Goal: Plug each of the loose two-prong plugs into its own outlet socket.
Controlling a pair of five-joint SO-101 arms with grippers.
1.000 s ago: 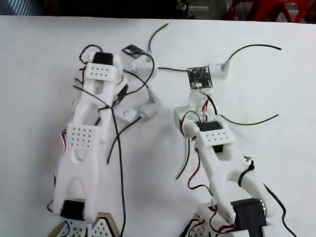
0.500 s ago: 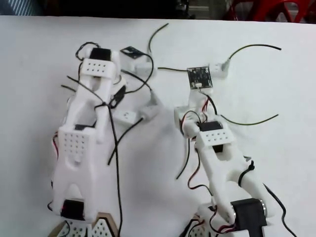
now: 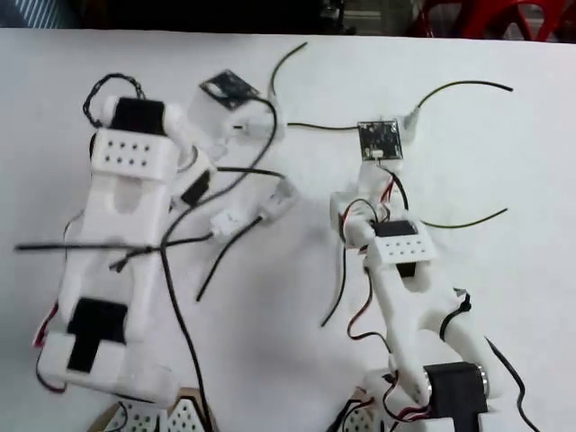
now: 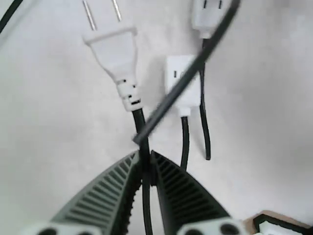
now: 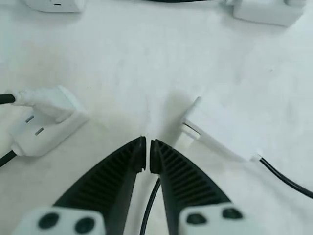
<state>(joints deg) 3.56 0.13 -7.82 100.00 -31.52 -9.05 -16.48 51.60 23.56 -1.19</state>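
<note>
The left gripper [image 4: 145,164] is clenched on the black cord [image 4: 138,120] behind a white two-prong plug [image 4: 113,51]. The plug sits just beside the outlet socket [image 4: 182,81], with its prongs pointing past it. A second cord [image 4: 208,41] crosses over the socket. Gripped by its cord, the plug could swivel or snag there. The right gripper [image 5: 146,151], apart from that socket, is pressed shut on nothing visible.

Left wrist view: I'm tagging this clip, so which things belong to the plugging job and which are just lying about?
Job: white two-prong plug; its black cord in the left end effector; white outlet socket block; second white outlet socket.
Lying about: brown-edged wooden plate.
</note>
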